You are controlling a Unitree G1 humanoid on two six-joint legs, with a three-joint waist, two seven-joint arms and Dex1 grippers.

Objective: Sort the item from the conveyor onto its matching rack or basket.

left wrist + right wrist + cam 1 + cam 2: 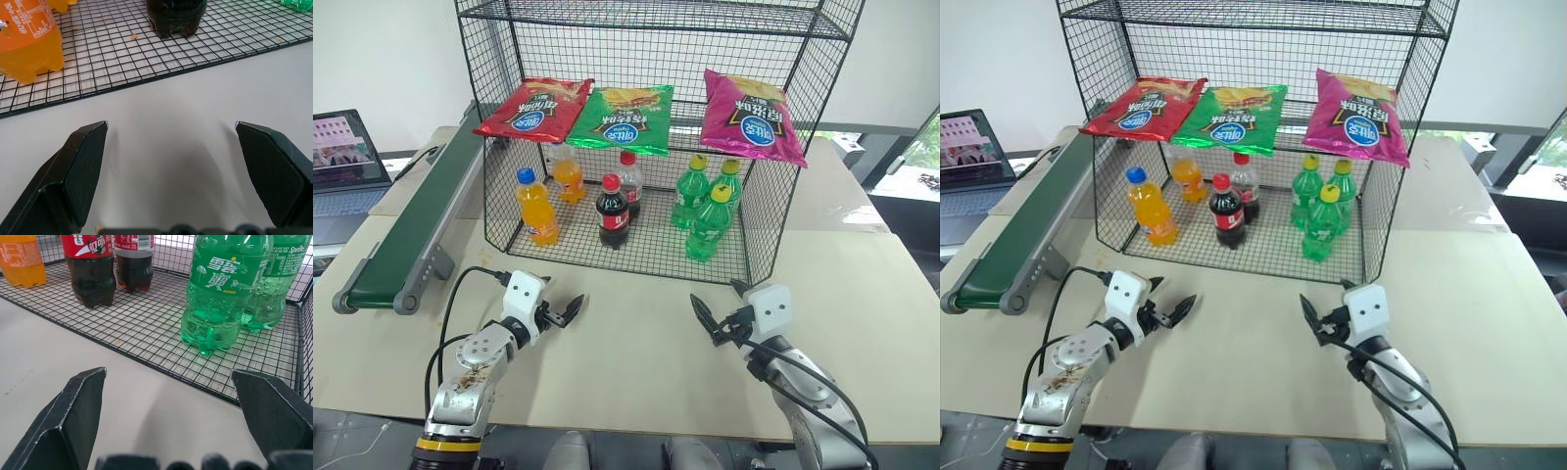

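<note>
We locate the glossy red crisp bag with the round blue logo (534, 111) on the middle grid shelf of the tall black wire-mesh shelving unit (656, 39), at that shelf's left end, its left corner overhanging the shelf edge. A glossy green crisp bag (625, 118) lies touching it on the right and overlaps its edge; a magenta crisp bag (751, 117) lies further right on the same shelf, apart from the green one, with its lower corner hanging past the front edge.

Below that shelf we see the bottom mesh level with drink bottles standing upright: two orange soda bottles (537, 207) at the left, two dark cola bottles with red caps (613, 211) in the middle, and three green soda bottles with yellow caps (709, 223) at the right.

The long dark green conveyor belt on its grey metal frame (411, 233) runs along the left side of the unit, and we see nothing lying on it. A laptop with a lit screen (346, 152) sits beyond the belt at the far left.

The unit and belt rest on the pale beige desk (636, 343). The left tool (566, 312) hovers over the desk in front of the orange bottles, its two black fingers spread wide and gripping nothing. The right tool (717, 311) hovers over the desk in front of the green bottles, its fingers likewise spread apart and empty. The two tools are well apart.
</note>
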